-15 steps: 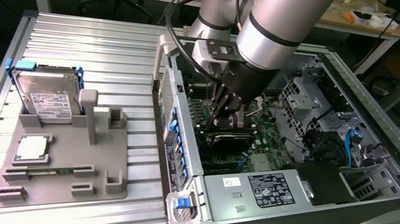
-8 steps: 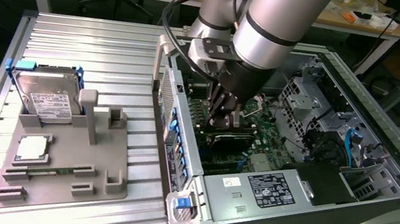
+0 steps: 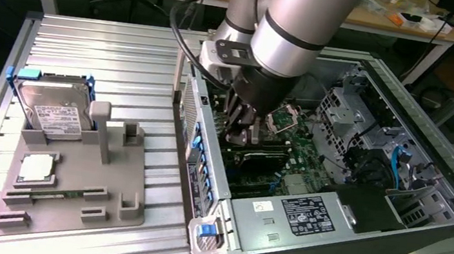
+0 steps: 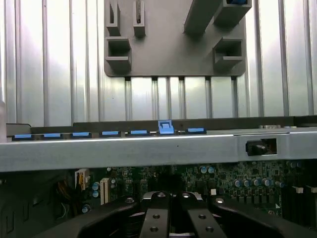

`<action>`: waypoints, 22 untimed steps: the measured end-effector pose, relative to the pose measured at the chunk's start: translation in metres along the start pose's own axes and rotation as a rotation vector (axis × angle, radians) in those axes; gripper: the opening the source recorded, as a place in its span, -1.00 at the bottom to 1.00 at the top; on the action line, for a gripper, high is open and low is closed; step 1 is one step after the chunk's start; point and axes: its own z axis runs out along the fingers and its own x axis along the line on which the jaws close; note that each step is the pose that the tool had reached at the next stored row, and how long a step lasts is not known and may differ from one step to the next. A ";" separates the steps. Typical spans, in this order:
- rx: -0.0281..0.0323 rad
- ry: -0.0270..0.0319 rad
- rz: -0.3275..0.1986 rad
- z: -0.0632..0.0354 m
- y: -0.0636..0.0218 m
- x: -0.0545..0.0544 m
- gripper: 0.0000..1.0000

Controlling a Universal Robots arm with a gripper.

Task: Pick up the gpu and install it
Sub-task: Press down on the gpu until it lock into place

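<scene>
Steeply angled, the silver-grey jointed arm [image 3: 296, 25] reaches down into the open black computer case [image 3: 424, 216]; its black gripper [image 3: 241, 127], fingers closed, perhaps grips nothing, over the green motherboard [image 3: 295, 138].

hard drive [image 3: 53, 115] in grey holder tray [image 3: 104, 212] | open computer case [image 3: 352, 236]

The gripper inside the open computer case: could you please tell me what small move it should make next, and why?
Probably a gentle push straight down. The gripper is shut and stands inside the computer case, over the motherboard. Its tips are at a black block that looks like the gpu cooler. I cannot tell whether the card is fully seated.
</scene>
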 end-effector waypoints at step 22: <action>-0.0001 0.0000 0.000 -0.0017 0.0109 0.000 -0.79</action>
